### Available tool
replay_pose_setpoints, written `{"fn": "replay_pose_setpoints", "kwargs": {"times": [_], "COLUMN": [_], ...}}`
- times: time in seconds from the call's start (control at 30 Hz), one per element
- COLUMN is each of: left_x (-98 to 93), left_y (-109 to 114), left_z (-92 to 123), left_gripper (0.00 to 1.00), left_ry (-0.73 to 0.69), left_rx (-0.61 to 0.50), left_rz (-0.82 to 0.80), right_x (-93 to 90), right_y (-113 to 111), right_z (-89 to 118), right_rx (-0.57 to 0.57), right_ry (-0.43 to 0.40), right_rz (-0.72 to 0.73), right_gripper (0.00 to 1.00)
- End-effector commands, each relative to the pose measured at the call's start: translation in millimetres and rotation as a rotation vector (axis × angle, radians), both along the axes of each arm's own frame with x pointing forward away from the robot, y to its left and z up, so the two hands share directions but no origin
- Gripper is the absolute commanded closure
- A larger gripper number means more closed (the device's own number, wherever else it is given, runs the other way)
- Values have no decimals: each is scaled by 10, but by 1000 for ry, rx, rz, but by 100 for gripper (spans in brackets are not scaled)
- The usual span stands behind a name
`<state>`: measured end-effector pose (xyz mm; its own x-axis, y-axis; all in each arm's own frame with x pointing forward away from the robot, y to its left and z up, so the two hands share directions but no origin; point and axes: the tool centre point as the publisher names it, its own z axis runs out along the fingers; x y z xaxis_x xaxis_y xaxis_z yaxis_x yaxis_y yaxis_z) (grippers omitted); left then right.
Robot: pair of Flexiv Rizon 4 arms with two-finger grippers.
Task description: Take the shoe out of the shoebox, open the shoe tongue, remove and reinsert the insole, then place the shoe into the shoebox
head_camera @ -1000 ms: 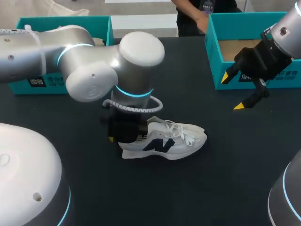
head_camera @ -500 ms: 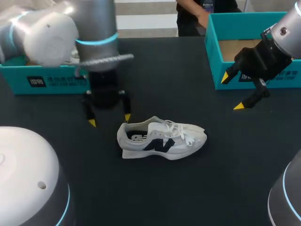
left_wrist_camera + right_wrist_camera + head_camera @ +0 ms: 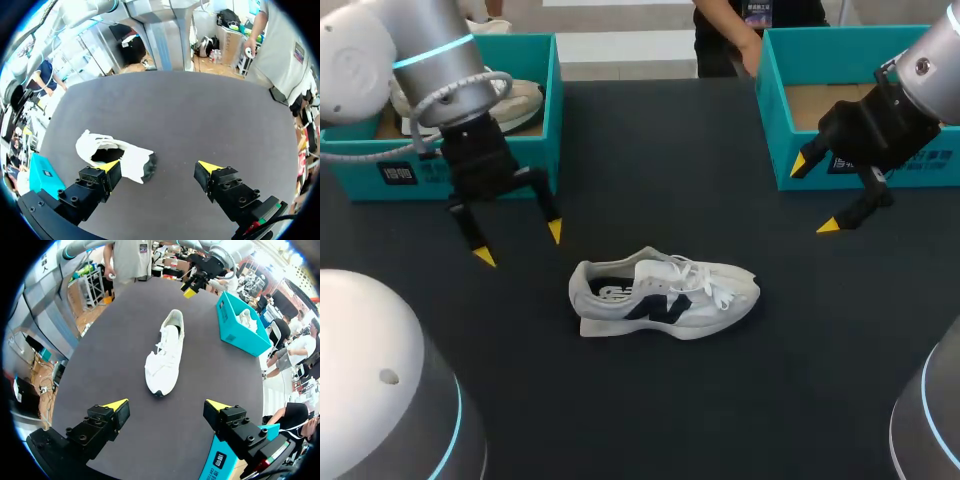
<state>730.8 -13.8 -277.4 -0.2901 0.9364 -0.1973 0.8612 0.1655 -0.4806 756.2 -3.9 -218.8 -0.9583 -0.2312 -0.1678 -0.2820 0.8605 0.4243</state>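
A robotics lab: left arm (image 3: 420,60) and right arm (image 3: 925,65) over a black table (image 3: 650,150).

Dark table (image 3: 650,150), teal box (image 3: 553,120) with seemingly another pale shoe (image 3: 517,100).

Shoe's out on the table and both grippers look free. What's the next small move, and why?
Probably bring the right gripper down toward the tongue of the shoe. The shoe stands upright on the table, its tongue looks unopened under the laces, and the insole seems to be inside. That gripper and the left gripper hang open and empty.
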Motion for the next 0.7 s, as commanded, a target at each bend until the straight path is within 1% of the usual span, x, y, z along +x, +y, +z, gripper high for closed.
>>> {"fn": "replay_pose_setpoints", "kwargs": {"times": [0.03,0.07,0.1,0.13,0.17,0.2,0.3,0.7], "left_x": [-43,-37,-59,-55,-72,-78,-114,-114], "left_y": [139,152,169,186,197,214,260,260], "left_z": [-2,-7,13,25,53,79,132,132], "left_gripper": [0,0,0,0,0,0,0,0], "left_ry": [117,183,196,216,247,255,366,366], "left_rx": [-146,-168,-201,-208,-241,-247,-315,-315], "left_rz": [277,336,400,470,513,578,691,691], "right_x": [10,10,10,10,10,10,10,10], "right_y": [12,12,12,12,12,12,12,12], "right_z": [-7,-7,-7,-7,-7,-7,-7,-7], "right_rx": [-3,-3,-3,-3,-3,-3,-3,-3], "right_ry": [1,1,1,1,1,1,1,1], "right_rz": [0,0,0,0,0,0,0,0], "right_gripper": [0,0,0,0,0,0,0,0]}}
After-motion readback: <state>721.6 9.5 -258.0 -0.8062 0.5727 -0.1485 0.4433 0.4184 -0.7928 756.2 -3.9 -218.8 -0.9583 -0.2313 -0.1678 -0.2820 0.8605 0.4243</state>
